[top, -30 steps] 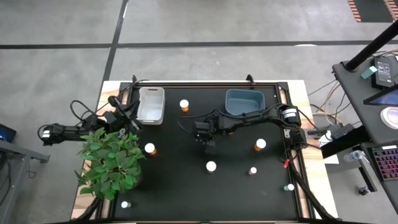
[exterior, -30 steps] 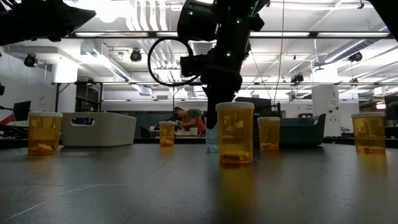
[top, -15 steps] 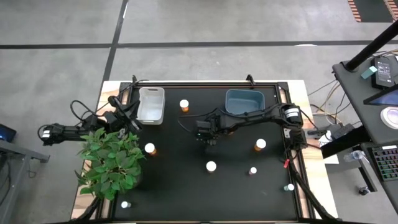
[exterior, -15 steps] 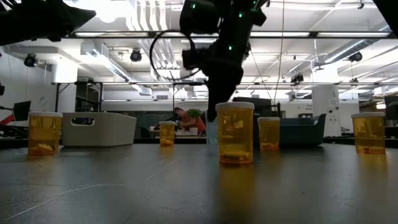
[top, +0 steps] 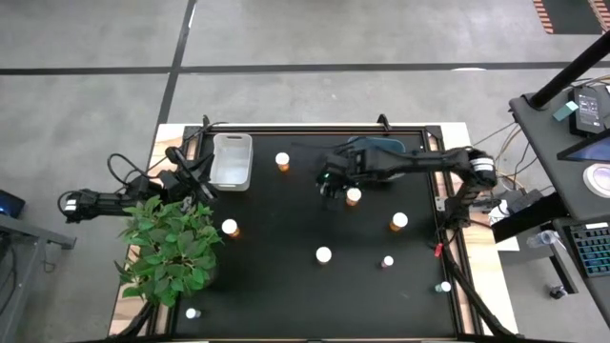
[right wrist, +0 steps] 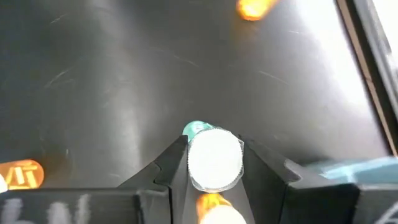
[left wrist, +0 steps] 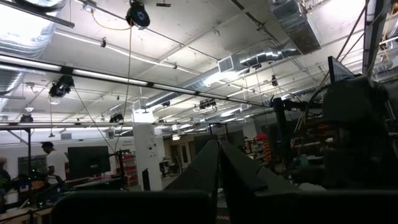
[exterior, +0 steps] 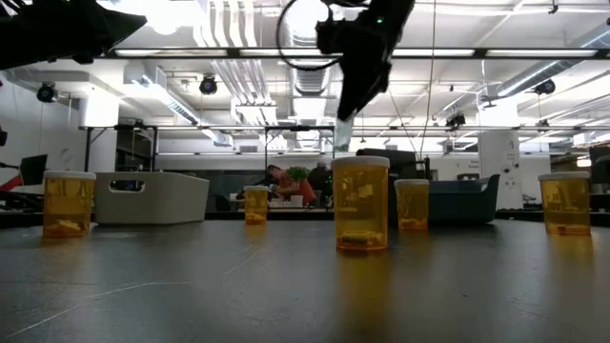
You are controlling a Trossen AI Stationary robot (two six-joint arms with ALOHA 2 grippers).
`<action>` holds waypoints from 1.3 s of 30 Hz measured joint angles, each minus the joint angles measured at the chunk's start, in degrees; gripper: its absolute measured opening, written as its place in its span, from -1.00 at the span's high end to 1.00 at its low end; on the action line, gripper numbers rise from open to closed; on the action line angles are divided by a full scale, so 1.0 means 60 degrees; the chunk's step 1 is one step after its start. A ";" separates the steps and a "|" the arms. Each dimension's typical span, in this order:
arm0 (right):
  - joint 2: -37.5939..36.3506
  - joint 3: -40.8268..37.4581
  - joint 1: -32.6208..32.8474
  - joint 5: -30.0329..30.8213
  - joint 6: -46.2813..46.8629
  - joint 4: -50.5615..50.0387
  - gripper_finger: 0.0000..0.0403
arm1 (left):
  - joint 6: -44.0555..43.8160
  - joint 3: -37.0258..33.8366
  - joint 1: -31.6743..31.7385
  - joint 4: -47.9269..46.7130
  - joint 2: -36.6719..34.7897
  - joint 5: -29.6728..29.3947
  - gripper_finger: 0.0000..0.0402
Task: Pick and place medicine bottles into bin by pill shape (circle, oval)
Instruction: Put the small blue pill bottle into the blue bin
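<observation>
A: Which arm has the bottle?

B: The right one. Its fingers (right wrist: 214, 165) pinch a small pale bottle (right wrist: 214, 157) by the sides, white cap facing the wrist camera, greenish body pointing down and away. In the low view it hangs well clear of the desk (exterior: 191, 286).

A: So the long axis runs along the fingers?

B: Roughly, yes, upright, cap toward the wrist. From above, the right gripper (top: 329, 179) sits near the desk's centre, toward twelve o'clock.

A: And the bins from there?

B: The blue bin (top: 376, 152) lies just beside it, at about one to two o'clock, partly under the arm. The white bin (top: 232, 160) is well apart at nine to ten o'clock. I judge the blue one the likelier drop, but I cannot read the pill shape.

A: Anything in the way?

B: An amber bottle (top: 354, 196) stands just beside the gripper at about four o'clock. The lift looks high enough to pass it.

A: The left arm?

B: Parked off the desk's nine o'clock edge by the plant (top: 170, 250). Its fingers (left wrist: 219, 167) are pressed together, holding nothing.
</observation>
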 joint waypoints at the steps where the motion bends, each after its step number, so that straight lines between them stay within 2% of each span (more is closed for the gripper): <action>1: -0.0186 -0.0059 -0.0135 0.0002 0.0055 -0.0112 0.42 | 0.0000 0.0000 -0.0004 0.0002 0.0000 0.0000 1.00; 11: -0.1974 -0.1230 -0.1674 0.0024 0.0263 -0.0815 0.42 | -0.0004 0.0000 -0.0002 0.0002 0.0000 0.0000 1.00; 20: -0.3201 -0.2907 -0.3291 0.0011 0.0504 -0.0699 0.43 | -0.0007 0.0000 0.0000 0.0042 0.0001 0.0001 1.00; 25: -0.2991 -0.3452 -0.3973 -0.0188 0.0178 -0.0408 0.43 | -0.0007 0.0000 -0.0001 0.0050 0.0000 0.0004 1.00; 32: -0.2126 -0.3944 -0.4614 -0.0769 -0.0647 0.1396 0.42 | -0.0007 0.0000 0.0000 0.0060 0.0000 0.0004 1.00; 39: -0.0844 -0.3393 -0.4924 -0.0769 -0.1262 0.1895 0.42 | -0.0007 0.0000 0.0000 0.0137 0.0000 0.0004 1.00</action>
